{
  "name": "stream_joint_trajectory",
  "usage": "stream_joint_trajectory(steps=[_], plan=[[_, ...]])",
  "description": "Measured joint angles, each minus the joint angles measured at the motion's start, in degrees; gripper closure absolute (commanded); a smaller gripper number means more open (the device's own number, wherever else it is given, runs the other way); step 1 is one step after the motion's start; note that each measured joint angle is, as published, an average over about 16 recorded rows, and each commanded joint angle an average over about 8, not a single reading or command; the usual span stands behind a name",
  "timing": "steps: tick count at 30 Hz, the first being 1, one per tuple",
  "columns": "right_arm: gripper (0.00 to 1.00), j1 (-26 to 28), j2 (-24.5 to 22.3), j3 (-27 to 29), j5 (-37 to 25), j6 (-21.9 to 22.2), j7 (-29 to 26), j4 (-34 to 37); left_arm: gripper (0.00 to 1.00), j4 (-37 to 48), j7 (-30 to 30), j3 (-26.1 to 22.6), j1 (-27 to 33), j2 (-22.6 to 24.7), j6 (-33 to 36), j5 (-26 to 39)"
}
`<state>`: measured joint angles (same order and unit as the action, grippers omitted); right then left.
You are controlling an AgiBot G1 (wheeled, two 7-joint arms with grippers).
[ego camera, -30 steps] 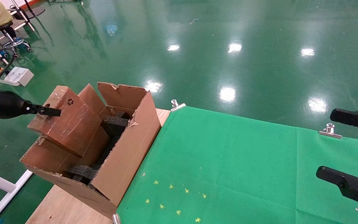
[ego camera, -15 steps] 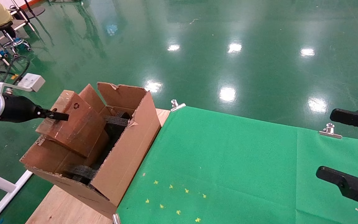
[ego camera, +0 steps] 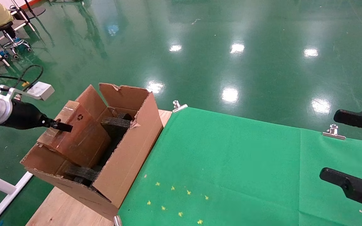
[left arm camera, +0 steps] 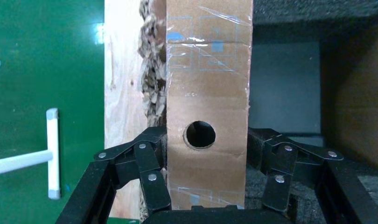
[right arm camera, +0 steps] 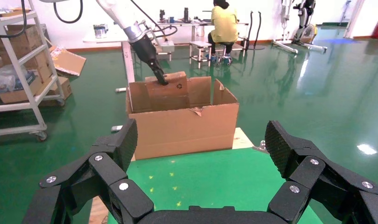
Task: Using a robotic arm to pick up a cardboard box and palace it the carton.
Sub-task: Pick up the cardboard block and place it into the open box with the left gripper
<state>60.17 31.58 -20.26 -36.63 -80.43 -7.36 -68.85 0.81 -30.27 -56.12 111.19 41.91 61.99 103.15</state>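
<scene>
The cardboard box [ego camera: 77, 138], slim, brown and taped, with a recycling mark, hangs tilted and partly down inside the carton [ego camera: 127, 150] along its left wall. My left gripper [ego camera: 64, 126] is shut on the box's upper end. In the left wrist view the box [left arm camera: 208, 84] shows its round hole, and the left gripper [left arm camera: 207, 158] presses both its sides. Dark foam [ego camera: 116, 122] lies in the carton beside the box. My right gripper [ego camera: 336, 146] hovers open over the table's right edge, holding nothing. The right wrist view shows that gripper [right arm camera: 202, 140] open, the carton [right arm camera: 185, 126] and the box [right arm camera: 171, 86].
The carton stands on the left end of a wooden table [ego camera: 64, 207]. A green cloth [ego camera: 231, 163] covers the rest, held by metal clips [ego camera: 179, 106]. A shelving rack [right arm camera: 19, 70] and a seated person [right arm camera: 223, 23] are on the floor beyond.
The left gripper has moved down and to the right with the box, sinking it deeper into the carton. The right arm has not moved.
</scene>
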Motion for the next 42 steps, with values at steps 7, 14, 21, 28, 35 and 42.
stream_joint_trajectory(steps=[7,14,21,28,35,42], plan=[[0.00,0.0,0.0,0.0,0.0,0.0,0.0,0.0,1.00,0.4,-0.9,0.5,-3.1,0.8,-3.0,-0.7],[0.00,0.0,0.0,0.0,0.0,0.0,0.0,0.0,1.00,0.5,-1.6,1.5,-6.8,1.8,-6.0,-2.1],[0.00,0.0,0.0,0.0,0.0,0.0,0.0,0.0,1.00,0.4,-2.0,2.5,-10.4,2.9,-8.8,-3.5],[0.00,0.0,0.0,0.0,0.0,0.0,0.0,0.0,1.00,0.2,-2.5,3.5,-13.9,3.9,-11.8,-4.9],[0.00,0.0,0.0,0.0,0.0,0.0,0.0,0.0,1.00,0.1,-3.1,4.4,-17.0,4.8,-14.4,-6.2],[0.00,0.0,0.0,0.0,0.0,0.0,0.0,0.0,0.57,0.0,-3.6,5.0,-19.5,5.6,-16.5,-7.1]])
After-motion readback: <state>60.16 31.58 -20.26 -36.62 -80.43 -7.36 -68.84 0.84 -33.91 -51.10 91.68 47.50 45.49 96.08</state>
